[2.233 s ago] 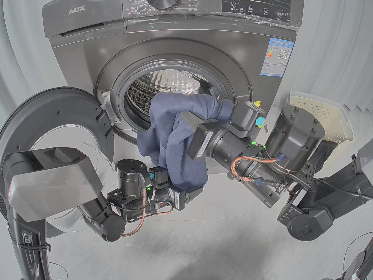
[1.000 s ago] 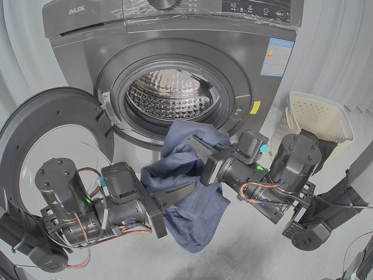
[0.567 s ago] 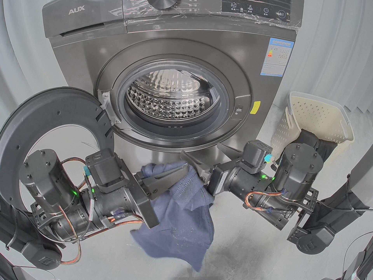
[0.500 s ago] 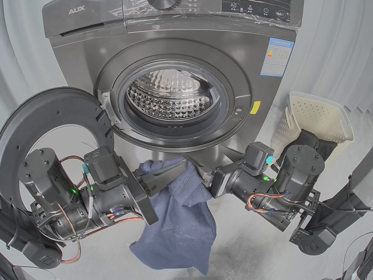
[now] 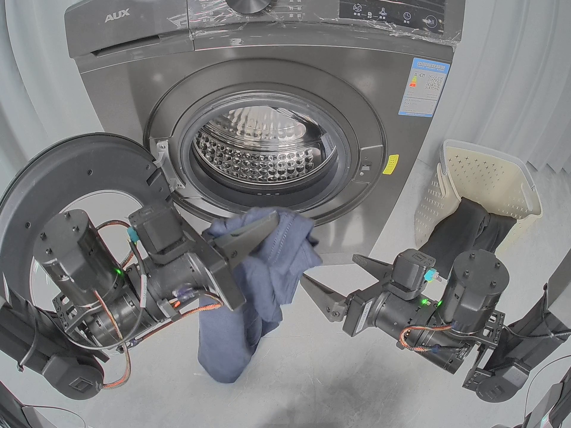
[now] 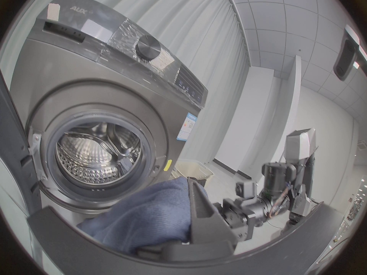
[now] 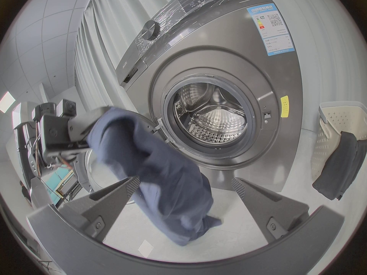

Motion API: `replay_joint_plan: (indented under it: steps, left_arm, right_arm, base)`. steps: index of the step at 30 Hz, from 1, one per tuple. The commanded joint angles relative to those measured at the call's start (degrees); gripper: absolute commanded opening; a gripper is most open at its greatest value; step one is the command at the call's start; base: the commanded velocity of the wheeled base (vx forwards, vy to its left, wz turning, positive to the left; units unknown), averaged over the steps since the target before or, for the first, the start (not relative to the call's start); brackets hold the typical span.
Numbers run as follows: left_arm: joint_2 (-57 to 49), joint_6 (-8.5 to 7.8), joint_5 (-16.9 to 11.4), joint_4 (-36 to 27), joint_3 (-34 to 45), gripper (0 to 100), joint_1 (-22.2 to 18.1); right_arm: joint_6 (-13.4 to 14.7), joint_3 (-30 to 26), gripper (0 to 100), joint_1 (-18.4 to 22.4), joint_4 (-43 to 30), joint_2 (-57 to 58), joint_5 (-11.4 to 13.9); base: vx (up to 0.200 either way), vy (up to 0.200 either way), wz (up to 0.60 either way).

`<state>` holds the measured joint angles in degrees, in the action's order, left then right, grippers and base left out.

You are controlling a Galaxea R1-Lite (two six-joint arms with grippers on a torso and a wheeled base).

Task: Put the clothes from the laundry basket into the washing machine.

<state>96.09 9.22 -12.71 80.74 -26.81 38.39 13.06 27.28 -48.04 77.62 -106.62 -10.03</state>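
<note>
A brand mark (image 5: pixel 117 15) is stamped on the washing machine (image 5: pixel 119 84). A printed label (image 5: pixel 423 87) and a yellow sticker (image 5: pixel 390 164) are fixed to the machine's front, right of the drum opening; their print is unreadable.

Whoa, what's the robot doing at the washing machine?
It is loading laundry. Its left gripper is clamped on a blue garment, holding it up in front of the washing machine, just below the open drum, with most of the cloth hanging down. The right gripper is open and empty beside it. A dark garment is draped over the laundry basket rim.
</note>
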Motion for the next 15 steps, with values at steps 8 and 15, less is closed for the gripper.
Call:
replay_joint_plan:
  steps: [8, 15]
  left_arm:
    - [-0.37, 0.01, 2.78, 0.21, -5.71, 0, -1.83]
    - [0.07, 0.01, 2.87, 1.44, -6.15, 0, -1.91]
  right_arm:
    - [-1.63, -3.46, 100, 1.02, 0.61, -0.26, 0.01]
    - [-1.81, -3.55, 100, 1.55, 0.78, -1.93, 0.45]
  base:
    - [0.000, 0.000, 0.00]
    - [0.000, 0.000, 0.00]
